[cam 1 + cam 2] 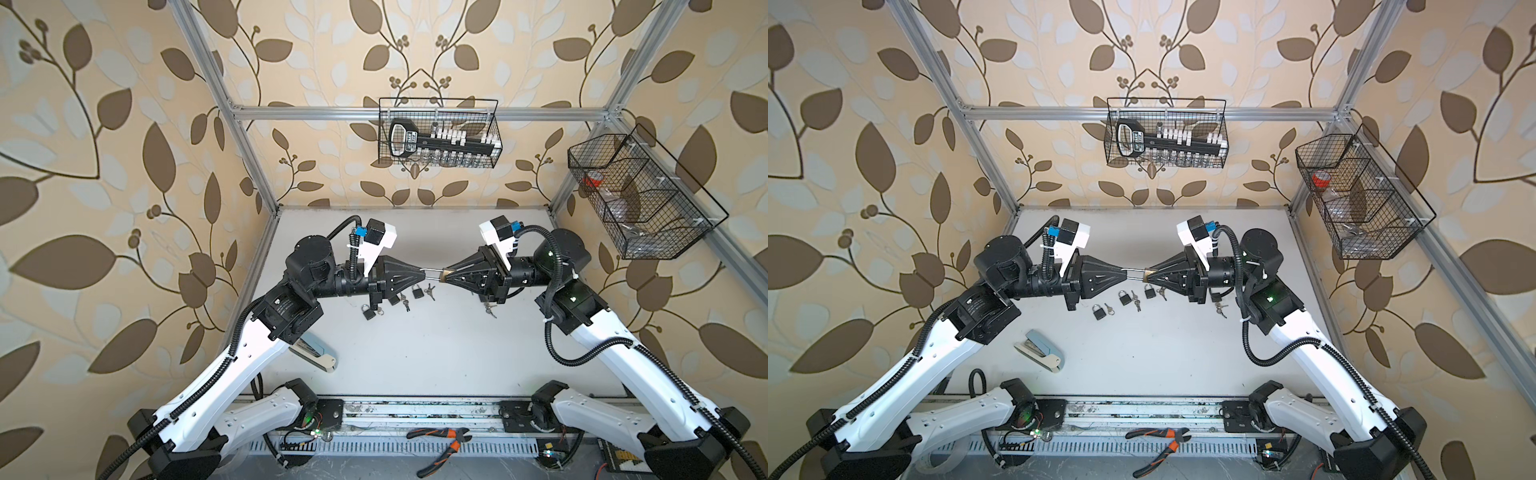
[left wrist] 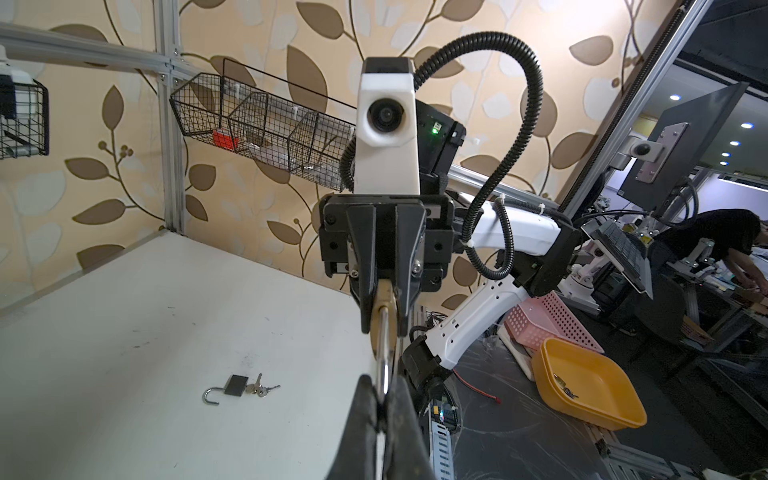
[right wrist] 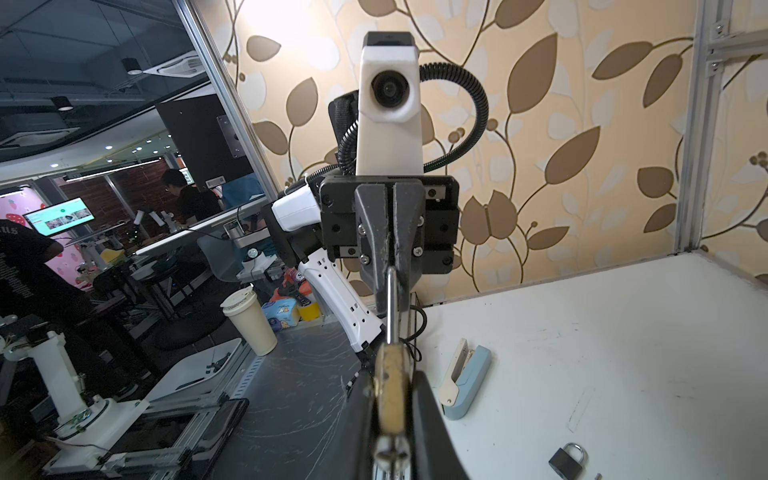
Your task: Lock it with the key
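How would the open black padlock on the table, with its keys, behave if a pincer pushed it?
The padlock lies flat on the white table, so it would probably slide, not roll. Its shackle stands open and may swing round. The keys look loosely attached, so they would likely trail or shift.

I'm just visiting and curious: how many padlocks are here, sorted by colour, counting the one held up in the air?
Black padlocks, lying on the table: 4
Brass padlock, held in the air: 1
Total: 5
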